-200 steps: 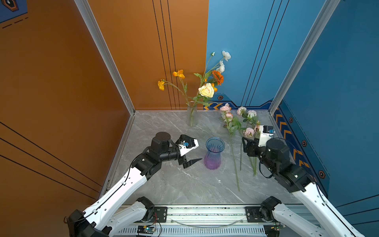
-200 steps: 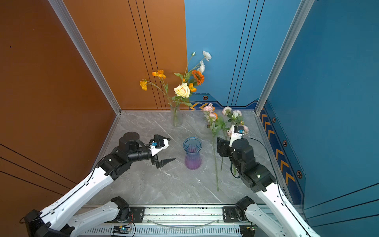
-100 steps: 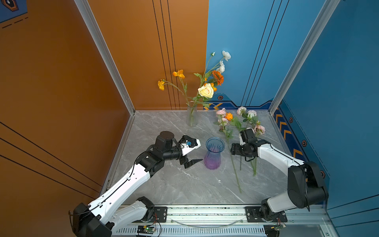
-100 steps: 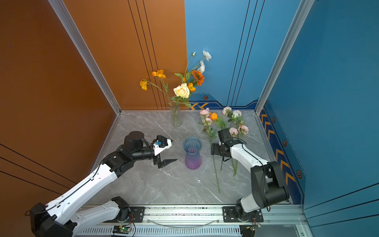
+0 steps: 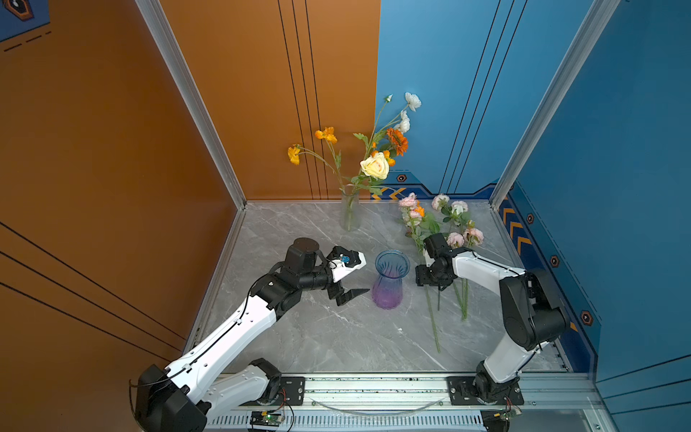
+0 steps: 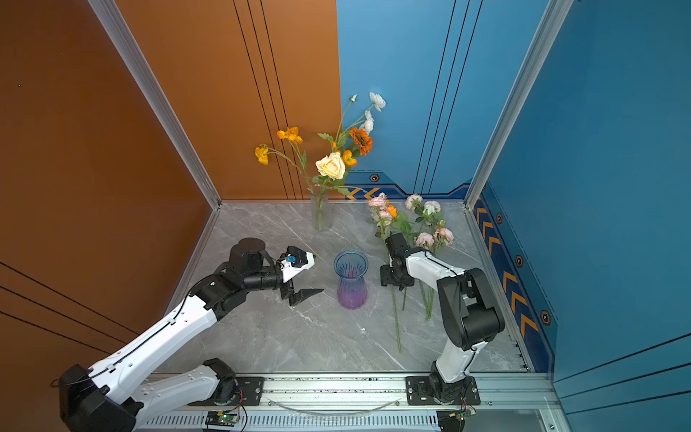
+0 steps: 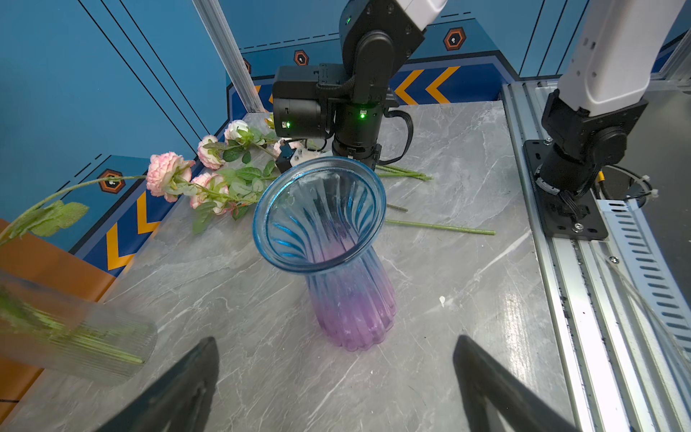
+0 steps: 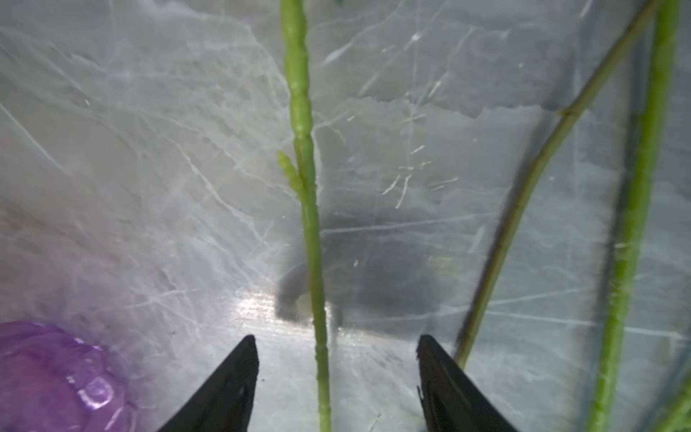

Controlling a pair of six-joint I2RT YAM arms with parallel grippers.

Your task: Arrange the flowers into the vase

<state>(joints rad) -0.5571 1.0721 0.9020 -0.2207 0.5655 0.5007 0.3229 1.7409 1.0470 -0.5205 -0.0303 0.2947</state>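
Observation:
The flowers (image 5: 408, 202) (image 6: 377, 202) (image 7: 164, 175), pink and cream blooms on long green stems, lie on the table right of the empty blue-to-purple vase (image 5: 390, 284) (image 6: 350, 284) (image 7: 347, 284). My right gripper (image 5: 430, 283) (image 6: 393, 282) (image 8: 335, 338) points down at the table beside the vase. It is open, and one green stem (image 8: 304, 187) (image 5: 432, 325) runs between its jaws without touching either. My left gripper (image 5: 362, 275) (image 6: 317, 273) (image 7: 335, 341) stands wide open just left of the vase, with nothing in it.
A clear ribbed vase (image 5: 350, 209) (image 6: 321, 213) (image 7: 74, 336) with orange, cream and white blooms stands at the back, near the middle of the wall. More stems (image 8: 635, 224) lie right of the right gripper. The metal rail (image 5: 374, 387) carrying both arm bases runs along the front edge.
My right arm has come down from a raised pose and reached left onto the lying stems, and its jaws have narrowed around one stem. The left gripper has edged slightly toward the vase.

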